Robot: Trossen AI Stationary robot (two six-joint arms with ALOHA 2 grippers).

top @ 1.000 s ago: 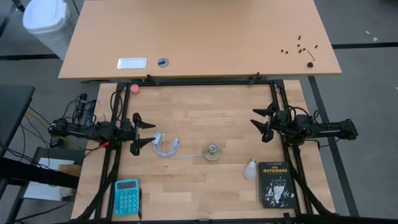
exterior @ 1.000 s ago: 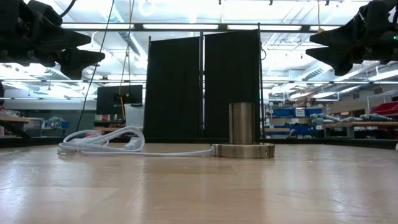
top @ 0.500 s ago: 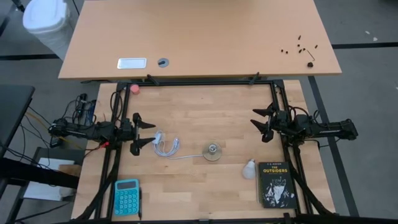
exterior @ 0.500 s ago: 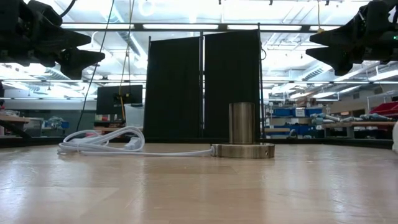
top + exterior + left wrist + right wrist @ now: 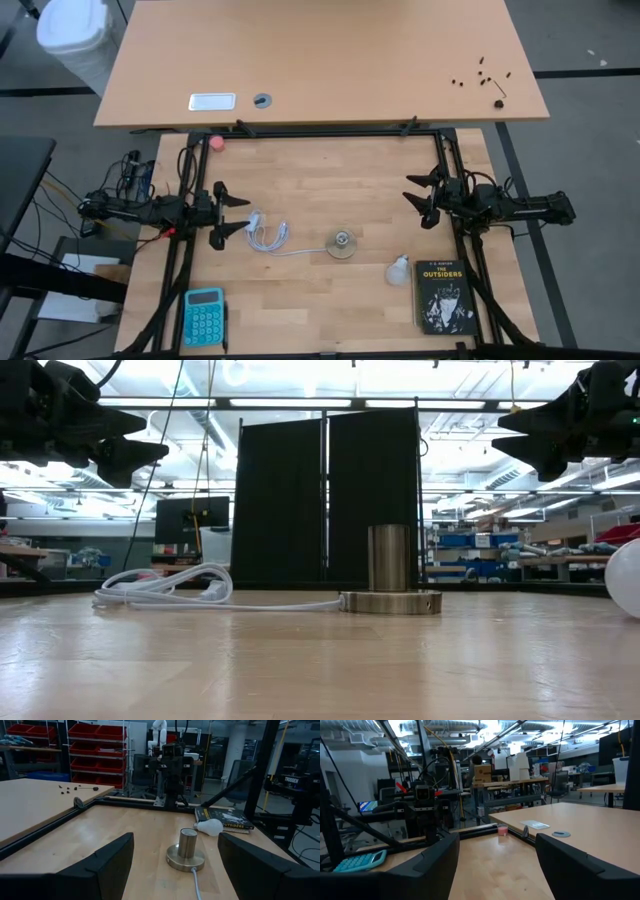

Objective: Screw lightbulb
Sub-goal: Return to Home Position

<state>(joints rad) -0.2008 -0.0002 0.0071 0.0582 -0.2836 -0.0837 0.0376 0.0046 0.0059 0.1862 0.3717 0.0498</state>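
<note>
In the high view, a silver lamp base [image 5: 343, 244] is standing near the middle of the wooden desk [image 5: 330, 170], its short metal socket tube pointing straight up, and a white cord [image 5: 268, 236] is running from it toward the left of the frame, where it is lying in a loose coil. A dark book [image 5: 443, 294] is lying at the lower right and a blue calculator [image 5: 204, 316] at the lower left. A small pink tub [image 5: 217, 142] is sitting by the frame rail at the upper left. The lightbulb [image 5: 400, 268] is lying on its side on the desk in the lower right of the high frame, between the lamp base and the book, just beside the book's left edge and apart from the base. Its long axis is running diagonally, with the round globe toward the lower left and the narrower screw end pointing toward the upper right. In the low view only its globe [image 5: 625, 575] is showing, at the right edge. The left gripper [image 5: 246, 215] is hanging at the left of the desk, beside the coil, with its fingers spread wide and holding nothing. The right gripper [image 5: 408, 190] is hanging at the right, above the book in the frame, likewise spread and empty.
</note>
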